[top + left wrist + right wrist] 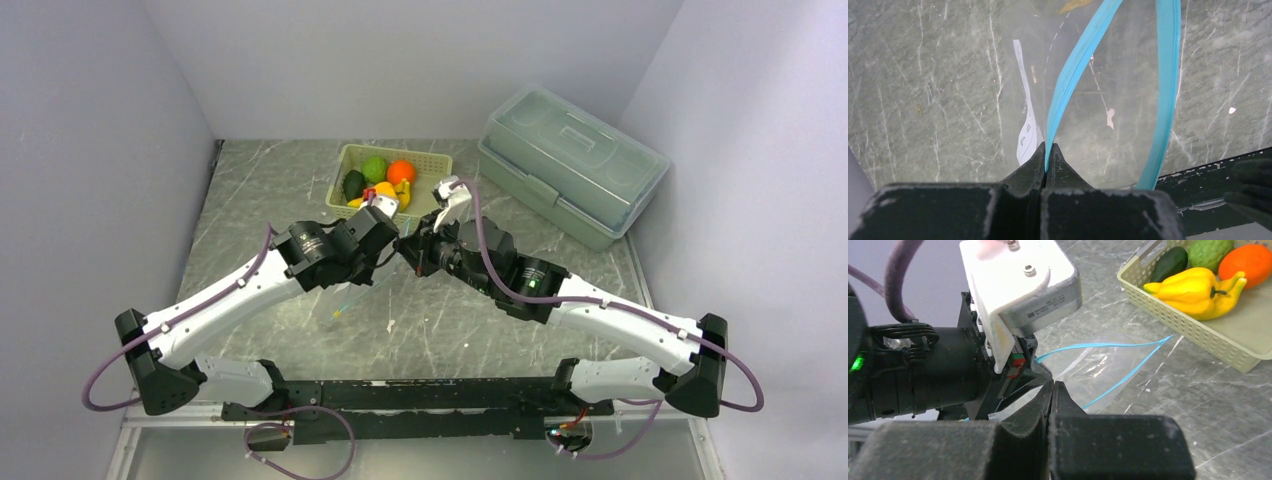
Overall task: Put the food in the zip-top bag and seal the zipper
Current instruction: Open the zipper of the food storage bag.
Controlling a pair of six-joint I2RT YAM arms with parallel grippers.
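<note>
My left end effector (1048,150) is clamped on the zipper (1073,70), and the blue strip runs straight away from the pinch. Its twin strip bows off beside it, so the mouth of the zip-top bag (1113,75) gapes above the surface (923,100). My right end effector (1052,387) is closed tight just beside the left one; I cannot tell whether it pinches any film. The food (1198,285) sits in the basket (1193,335) just beyond both arms, apart from the bag, whose mouth edge, I judge, runs roughly toward it.

White arms (222,300), black joints (312,255), seemingly purple cables (98,385)
</note>
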